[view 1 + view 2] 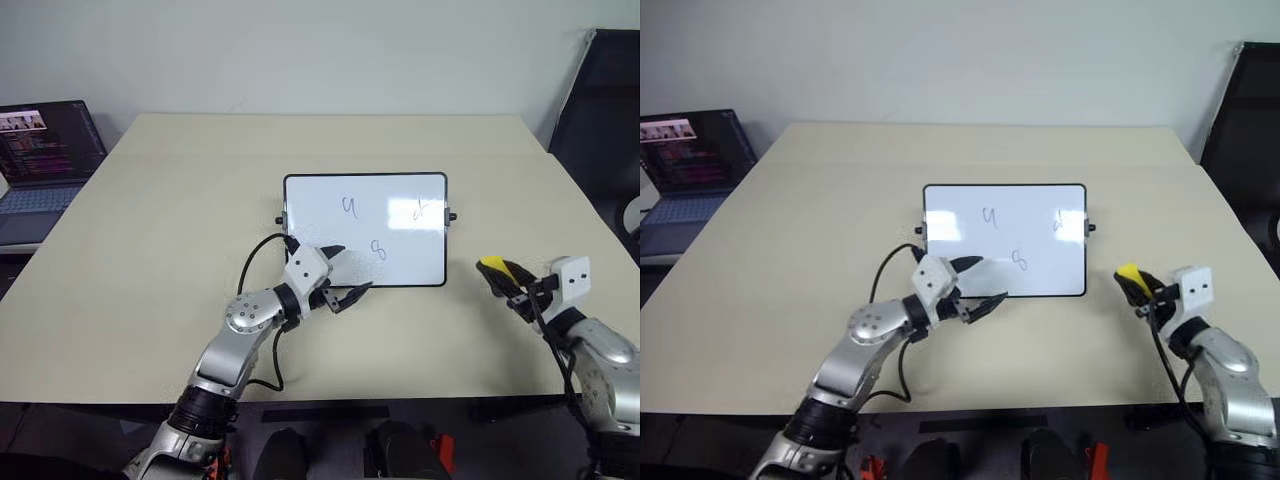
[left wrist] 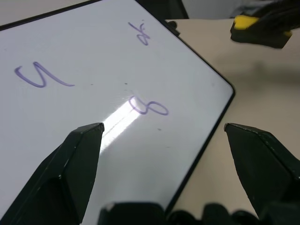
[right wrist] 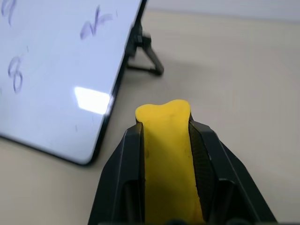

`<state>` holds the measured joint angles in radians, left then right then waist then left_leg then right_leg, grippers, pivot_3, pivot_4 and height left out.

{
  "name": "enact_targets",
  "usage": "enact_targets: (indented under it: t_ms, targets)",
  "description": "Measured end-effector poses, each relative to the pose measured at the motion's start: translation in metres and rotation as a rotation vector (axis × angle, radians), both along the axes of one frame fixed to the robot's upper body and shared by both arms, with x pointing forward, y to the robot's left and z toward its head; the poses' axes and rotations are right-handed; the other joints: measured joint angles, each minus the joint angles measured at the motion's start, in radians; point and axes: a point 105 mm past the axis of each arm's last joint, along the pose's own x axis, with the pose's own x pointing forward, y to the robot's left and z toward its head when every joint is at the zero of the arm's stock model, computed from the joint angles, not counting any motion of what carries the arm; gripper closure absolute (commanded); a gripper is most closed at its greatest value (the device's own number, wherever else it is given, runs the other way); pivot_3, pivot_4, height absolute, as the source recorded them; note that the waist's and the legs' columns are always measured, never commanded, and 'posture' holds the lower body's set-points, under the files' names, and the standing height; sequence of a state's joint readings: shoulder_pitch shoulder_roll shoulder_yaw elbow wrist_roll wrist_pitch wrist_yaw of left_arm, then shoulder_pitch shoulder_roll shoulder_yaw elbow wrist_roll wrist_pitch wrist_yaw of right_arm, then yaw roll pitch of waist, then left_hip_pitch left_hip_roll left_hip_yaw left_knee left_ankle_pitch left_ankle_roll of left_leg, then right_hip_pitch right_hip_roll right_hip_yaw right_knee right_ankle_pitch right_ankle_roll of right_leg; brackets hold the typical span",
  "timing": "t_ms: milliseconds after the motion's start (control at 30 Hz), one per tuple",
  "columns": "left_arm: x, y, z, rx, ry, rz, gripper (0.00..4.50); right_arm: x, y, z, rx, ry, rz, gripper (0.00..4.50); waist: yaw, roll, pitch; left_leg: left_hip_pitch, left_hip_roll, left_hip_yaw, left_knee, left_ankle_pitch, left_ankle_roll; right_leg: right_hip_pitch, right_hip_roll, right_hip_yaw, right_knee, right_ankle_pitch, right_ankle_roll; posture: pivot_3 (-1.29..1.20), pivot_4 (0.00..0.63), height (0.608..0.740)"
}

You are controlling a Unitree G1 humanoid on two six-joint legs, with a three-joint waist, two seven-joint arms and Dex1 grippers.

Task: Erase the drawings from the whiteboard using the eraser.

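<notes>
The whiteboard (image 1: 400, 245) stands propped up at the table's middle, black-framed. Three blue drawings mark it: a "4" (image 1: 349, 206), an "8" (image 1: 379, 250) and a "d" (image 1: 421, 210). My left gripper (image 1: 343, 275) is open in front of the board's near left corner, one fingertip (image 2: 96, 131) before the white surface and the other beyond the frame. The yellow eraser (image 3: 168, 154) is squeezed between the fingers of my right gripper (image 1: 497, 270), which is shut on it. That gripper hovers above the table just right of the board's near right corner.
An open laptop (image 1: 40, 165) sits at the table's far left edge. A dark chair (image 1: 600, 110) stands off the far right corner. Bare beige tabletop (image 1: 170, 230) surrounds the board. A cable (image 1: 258, 250) loops from my left wrist.
</notes>
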<state>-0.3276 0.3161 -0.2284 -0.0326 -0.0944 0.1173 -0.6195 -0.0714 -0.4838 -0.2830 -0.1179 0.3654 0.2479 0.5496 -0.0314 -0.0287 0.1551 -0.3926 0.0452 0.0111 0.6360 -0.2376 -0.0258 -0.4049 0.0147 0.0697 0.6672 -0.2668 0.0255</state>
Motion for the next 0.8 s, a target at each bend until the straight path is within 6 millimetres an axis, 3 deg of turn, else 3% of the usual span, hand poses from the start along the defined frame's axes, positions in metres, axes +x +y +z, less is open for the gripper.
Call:
enact_targets:
  t_ms: [200, 367, 667, 800]
  targets:
    - [0.013, 0.002, 0.001, 0.018, -0.043, 0.041, 0.0, 0.025, 0.033, 0.033, -0.006, -0.123, 0.03, 3.51, -0.001, 0.0, 0.0, 0.0, 0.0, 0.0, 0.0, 0.0, 0.0, 0.0, 0.0, 0.0, 0.0, 0.0, 0.0, 0.0, 0.15, 0.74]
    - [0.018, -0.008, 0.008, -0.006, -0.073, 0.025, 0.0, 0.049, 0.068, 0.058, 0.003, -0.2, 0.117, 3.51, 0.001, 0.0, 0.0, -0.001, 0.0, 0.0, 0.001, 0.0, 0.0, 0.0, 0.0, -0.001, -0.001, 0.001, 0.001, 0.0, 0.15, 0.74]
    - [0.02, -0.008, 0.005, -0.003, -0.066, 0.033, 0.0, 0.068, 0.101, 0.061, 0.032, -0.221, 0.186, 3.51, 0.001, 0.001, 0.001, -0.004, 0.0, 0.0, 0.001, 0.0, 0.0, -0.002, 0.0, -0.001, -0.002, 0.004, -0.004, 0.0, 0.15, 0.74]
    - [0.019, -0.007, 0.003, -0.003, -0.062, 0.037, 0.0, 0.076, 0.102, 0.066, 0.022, -0.244, 0.181, 3.51, 0.001, 0.001, 0.001, -0.004, 0.0, 0.0, 0.002, 0.0, 0.0, -0.002, 0.0, -0.001, -0.001, 0.004, -0.004, 0.0, 0.15, 0.74]
